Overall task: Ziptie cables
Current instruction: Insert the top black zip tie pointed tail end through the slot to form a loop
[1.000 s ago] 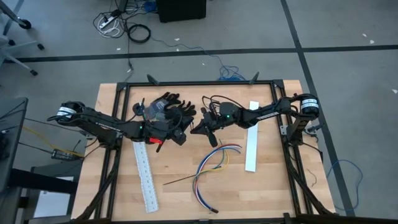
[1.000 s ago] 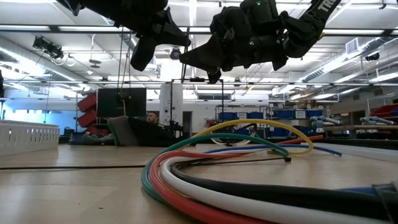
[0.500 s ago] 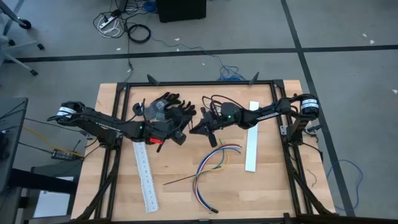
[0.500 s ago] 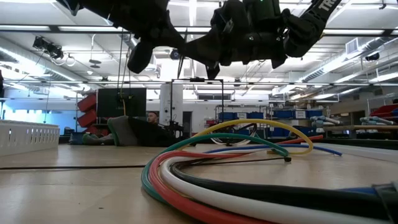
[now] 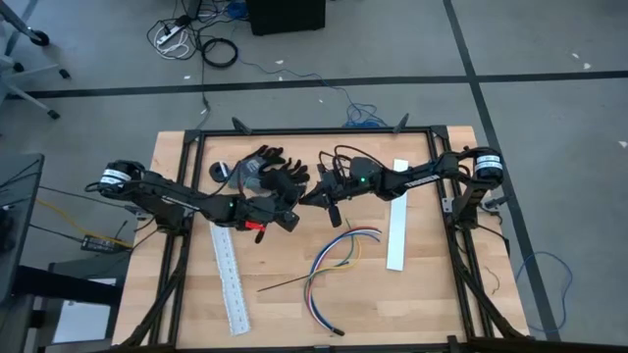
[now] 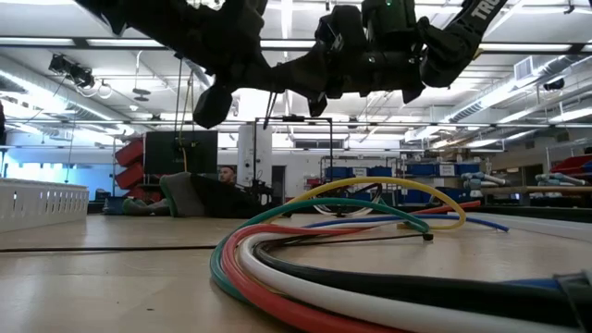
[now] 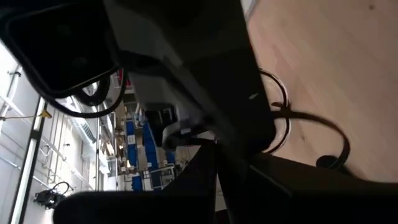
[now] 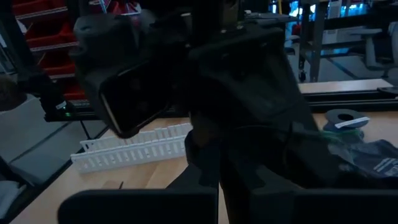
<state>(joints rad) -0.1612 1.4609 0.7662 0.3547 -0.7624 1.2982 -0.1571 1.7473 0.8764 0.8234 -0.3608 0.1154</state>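
Observation:
The cables (image 5: pixel 339 257), a loose bundle of yellow, blue, green, red, white and black wires, lie curved on the wooden table right of its middle, and fill the near ground in the low view (image 6: pixel 324 240). No gripper touches them. My left gripper (image 5: pixel 292 217) and my right gripper (image 5: pixel 313 199) hang shut, almost tip to tip, above the table's middle, on the far side of the cables. In the low view a thin dark strand (image 6: pixel 268 109) slants down below the place where they meet. I cannot tell whether either gripper touches the thin dark strand. The dark gripper bodies hide the place where they meet in both wrist views.
Two long white strips lie on the table, a slotted one at the near left (image 5: pixel 228 277), a plain one at the right (image 5: pixel 396 214). A thin dark rod (image 5: pixel 289 284) lies near the cables. Black gloves and a roll (image 5: pixel 260 169) sit at the far middle.
My left gripper has sunk a little and crept toward my right gripper, rolling slightly as it went. The cables have not moved.

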